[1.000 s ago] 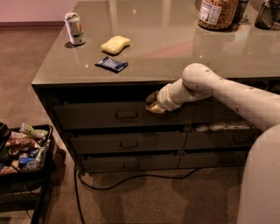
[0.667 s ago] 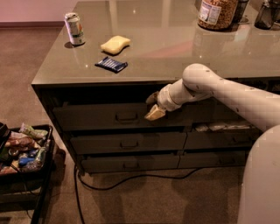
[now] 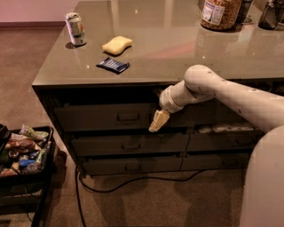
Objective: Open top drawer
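Observation:
The top drawer [image 3: 97,117] is the wide dark front just under the tabletop, with a small loop handle [image 3: 128,118] at its centre. My gripper [image 3: 158,121] hangs in front of that drawer's right end, a short way right of the handle and slightly below it, pointing down and to the left. It does not touch the handle. The white arm [image 3: 222,91] reaches in from the right. I cannot tell whether the drawer front stands out from the cabinet.
On the tabletop [image 3: 177,48] sit a soda can [image 3: 75,29], a yellow sponge [image 3: 117,45], a blue packet [image 3: 113,65] and a jar [image 3: 219,12]. Two lower drawers [image 3: 128,144] lie beneath. A black cart of snacks [image 3: 22,153] stands at left, and a cable [image 3: 133,181] runs across the floor.
My gripper has opened wider, staying at about the same height. The drawer looks the same.

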